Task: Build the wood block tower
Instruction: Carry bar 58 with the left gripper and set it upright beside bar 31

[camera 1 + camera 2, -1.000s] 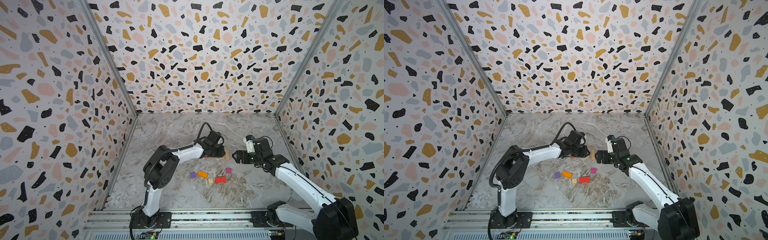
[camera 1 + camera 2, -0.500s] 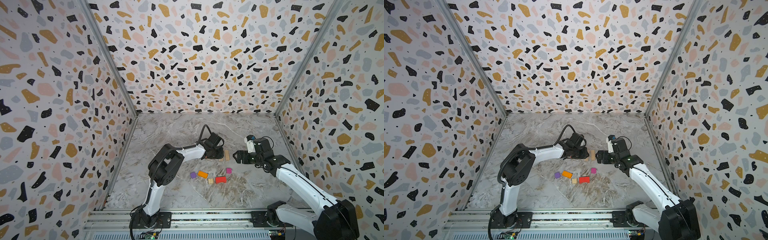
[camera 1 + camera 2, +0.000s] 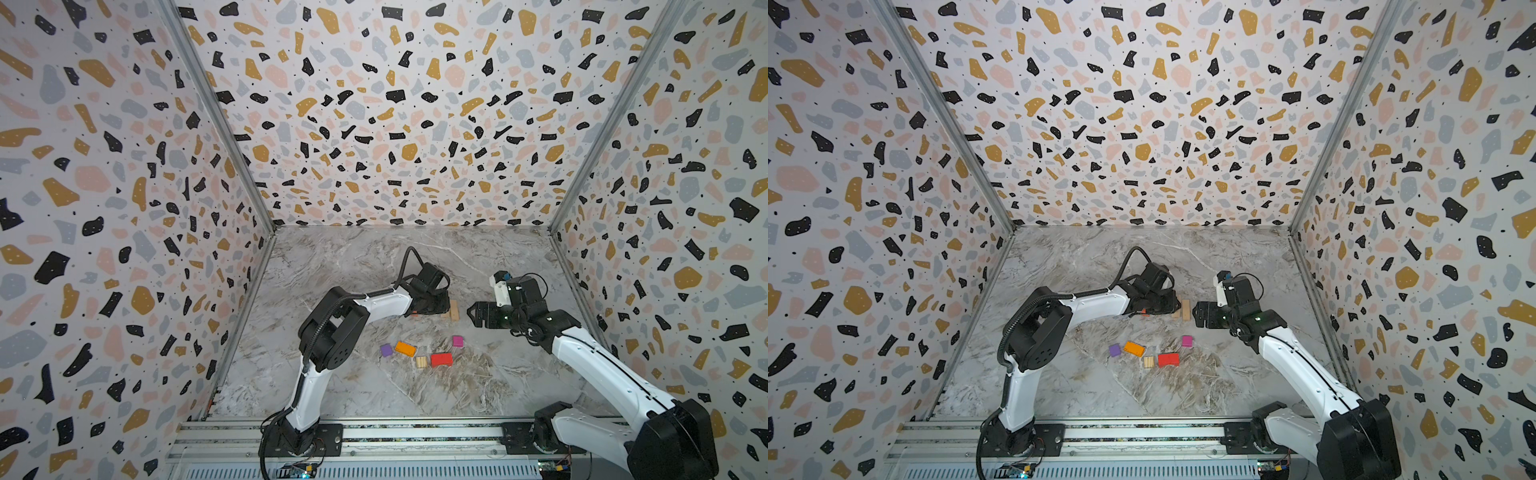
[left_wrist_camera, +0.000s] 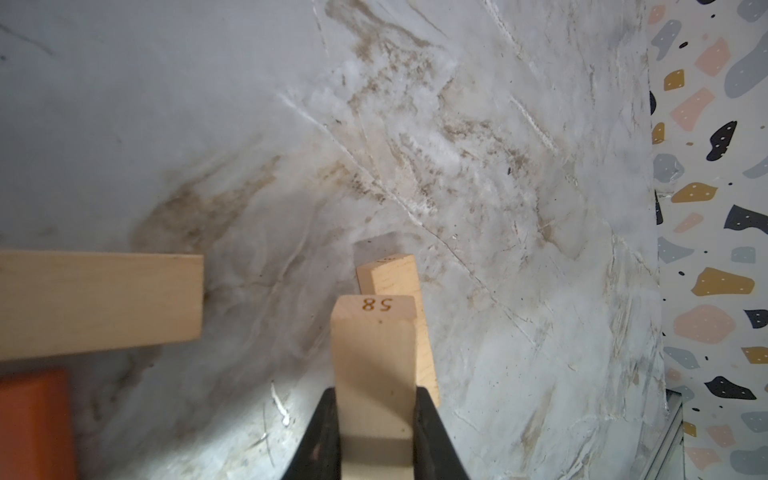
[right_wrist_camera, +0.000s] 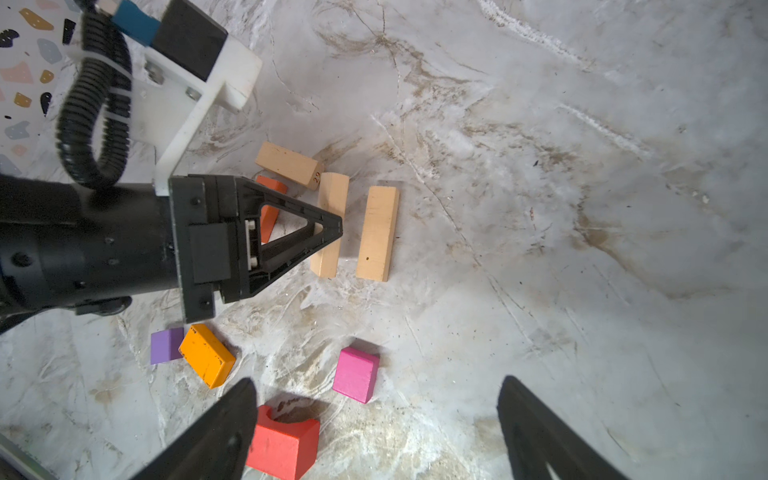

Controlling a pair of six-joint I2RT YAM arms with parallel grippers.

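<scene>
One tan plank (image 4: pixel 374 361) sits clamped between the left jaws — beside a second plank (image 4: pixel 392 272) — right jaws gape empty.

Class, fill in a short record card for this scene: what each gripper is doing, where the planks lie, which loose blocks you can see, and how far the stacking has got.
left gripper: shut on tan plank marked 58
right gripper: open, holding nothing
second plank: lies flat, parallel to the held one, with a gap between them
loose blocks: purple cube, orange block, pink block, red block, small tan block
stacking: nothing stacked yet
</scene>
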